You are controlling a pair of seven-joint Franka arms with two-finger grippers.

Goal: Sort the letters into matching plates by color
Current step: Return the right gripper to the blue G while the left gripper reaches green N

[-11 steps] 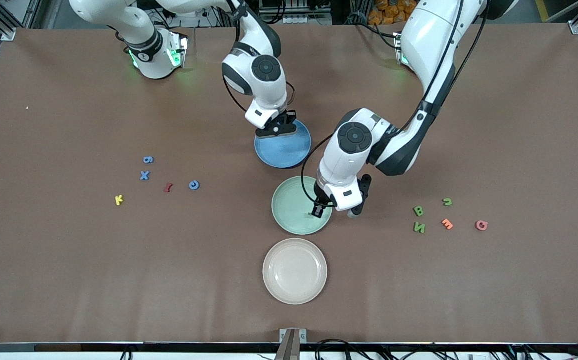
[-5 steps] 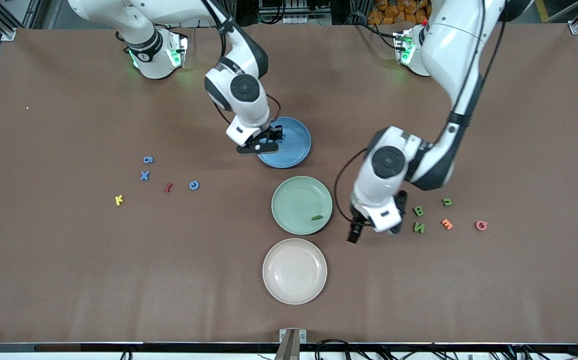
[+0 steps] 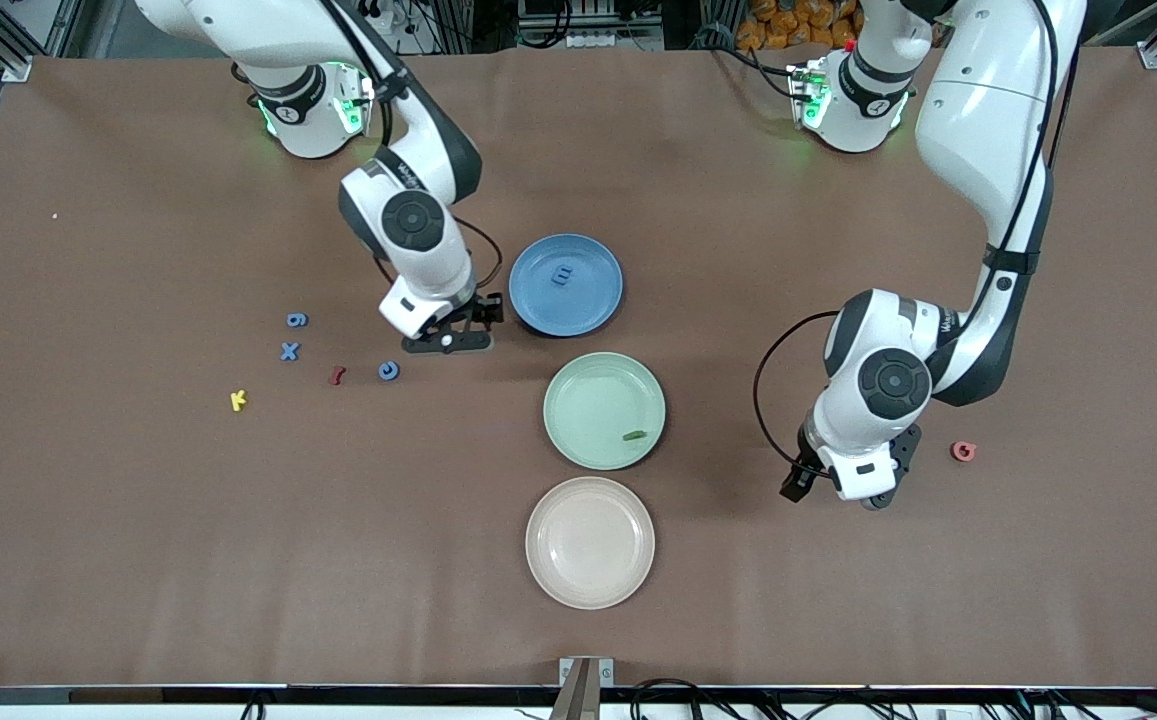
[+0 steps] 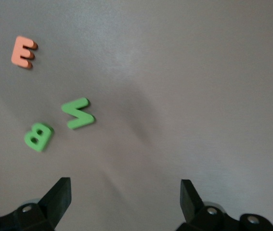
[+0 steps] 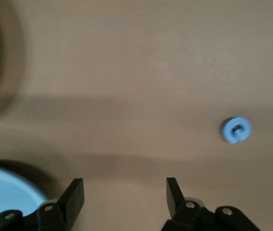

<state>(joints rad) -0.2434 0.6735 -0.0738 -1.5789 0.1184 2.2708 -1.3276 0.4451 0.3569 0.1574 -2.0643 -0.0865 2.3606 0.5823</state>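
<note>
Letters here look like thin foam: light, soft, a little springy, and lying flat on the table (image 3: 138,560), so we judge a hold must come from straight above with the fingertips pinching across the thin strokes at the edges; a hard squeeze could buckle one or flick it away.

Our left claw (image 4: 125,192) hangs wide open and empty over the table toward the left arm's end, with the green N (image 4: 78,113), green B (image 4: 38,136) and orange E (image 4: 22,52) lying close together ahead of it in the left wrist view. In the front view the arm itself hides those three; only the pink letter (image 3: 963,451) shows beside it. The arm is bent at the elbow with the wrist pointing down.

Our right claw (image 3: 448,340) is also spread open with nothing in it, low over bare table between the blue plate (image 3: 598,300) and the blue round letter (image 3: 389,371); that arm is folded, wrist down. Near that letter lie a dark red letter (image 3: 336,376), a blue X (image 3: 289,351), a blue 9 (image 3: 296,320) and a yellow K (image 3: 238,400).

One blue letter (image 3: 562,273) lies in the blue plate, one green piece (image 3: 634,435) in the green plate (image 3: 578,440). The beige plate (image 3: 589,590), nearest the front camera, holds nothing.
</note>
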